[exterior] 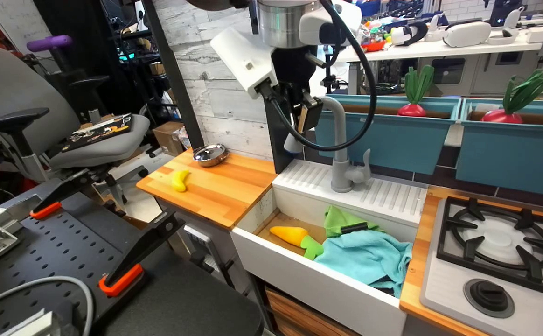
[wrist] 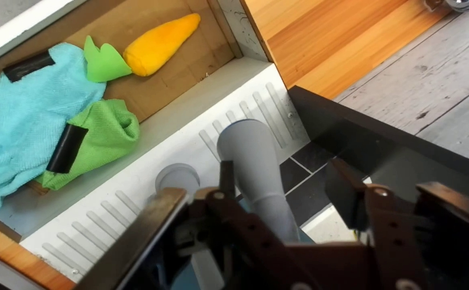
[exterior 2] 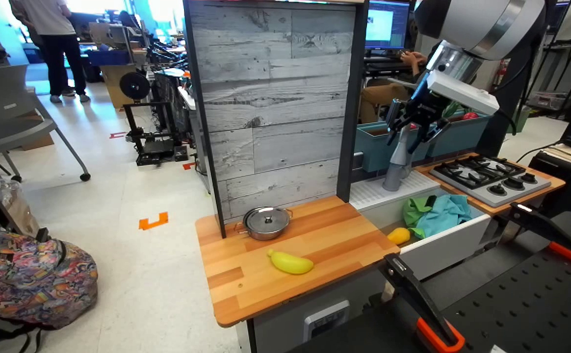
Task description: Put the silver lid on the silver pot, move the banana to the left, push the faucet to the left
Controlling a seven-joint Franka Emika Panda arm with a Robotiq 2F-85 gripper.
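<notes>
Spread wide above a white, ribbed ledge (wrist: 97, 217): a black hand (wrist: 283, 181) with two flat-faced fingers (wrist: 226, 177) and, seen between these in the wrist view, a smooth, matte grey faucet (wrist: 254, 157) with a rounded spout. Contact between finger and faucet: cannot tell. Just beside the ledge, a white rectangular sink (exterior: 318, 284) with a brown, cardboard-like floor. Inside, a plush orange-yellow carrot (wrist: 158, 44) with thin green leaves, beside a rumpled, nubbly turquoise cloth (wrist: 37, 104) and a rumpled green cloth (wrist: 101, 137). Past the sink, a surface (exterior 2: 344, 235) of striped, honey-coloured wood. On it, near a panel (exterior 2: 275, 98) of grainy, whitewashed planks, a round, polished silver pot (exterior 2: 267, 236) with looped handles, topped by a shiny silver lid (exterior 2: 256, 218) with a dark knob. Farther from the panel, apart from the pot, a smooth, curved yellow banana (exterior 2: 290, 263).
</notes>
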